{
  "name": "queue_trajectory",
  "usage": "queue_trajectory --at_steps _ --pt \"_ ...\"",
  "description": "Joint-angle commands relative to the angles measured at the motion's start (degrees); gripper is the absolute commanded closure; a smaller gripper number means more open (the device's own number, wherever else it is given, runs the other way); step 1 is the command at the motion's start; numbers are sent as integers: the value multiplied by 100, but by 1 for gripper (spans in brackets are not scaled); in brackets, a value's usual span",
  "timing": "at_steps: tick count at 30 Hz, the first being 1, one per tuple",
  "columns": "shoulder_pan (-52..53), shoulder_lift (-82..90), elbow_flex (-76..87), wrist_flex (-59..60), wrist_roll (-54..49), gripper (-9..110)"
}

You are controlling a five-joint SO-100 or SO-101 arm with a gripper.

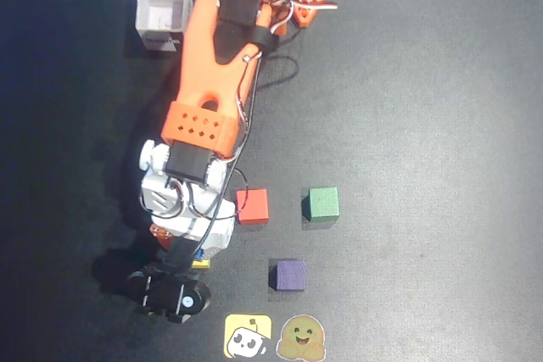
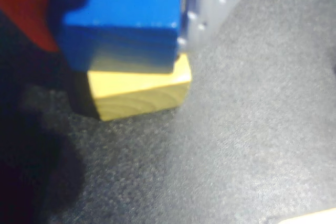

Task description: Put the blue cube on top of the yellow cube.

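Note:
In the wrist view the blue cube (image 2: pixel 126 24) rests on top of the yellow cube (image 2: pixel 139 95), sitting slightly off towards the left and far side of it. My gripper (image 2: pixel 121 30) is shut on the blue cube, with the red finger (image 2: pixel 26 9) at its left and the grey finger (image 2: pixel 210 3) against its right face. In the overhead view the gripper (image 1: pixel 193 253) is at the lower left, under the arm. Only a sliver of the yellow cube (image 1: pixel 201 264) shows there, and the blue cube is almost wholly hidden.
A red cube (image 1: pixel 252 206) lies just right of the gripper, with a green cube (image 1: pixel 322 204) beyond it and a purple cube (image 1: pixel 290 275) below. Two flat stickers (image 1: pixel 247 336) (image 1: pixel 302 338) lie at the bottom edge. An open white box (image 1: pixel 161 13) stands at the top left.

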Motion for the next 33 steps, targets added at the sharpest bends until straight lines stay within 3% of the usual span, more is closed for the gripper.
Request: queue_trajectory --at_steps 1,33 --pt "26 26 -299 -79 9 87" --pt "-44 343 -264 -62 9 81"
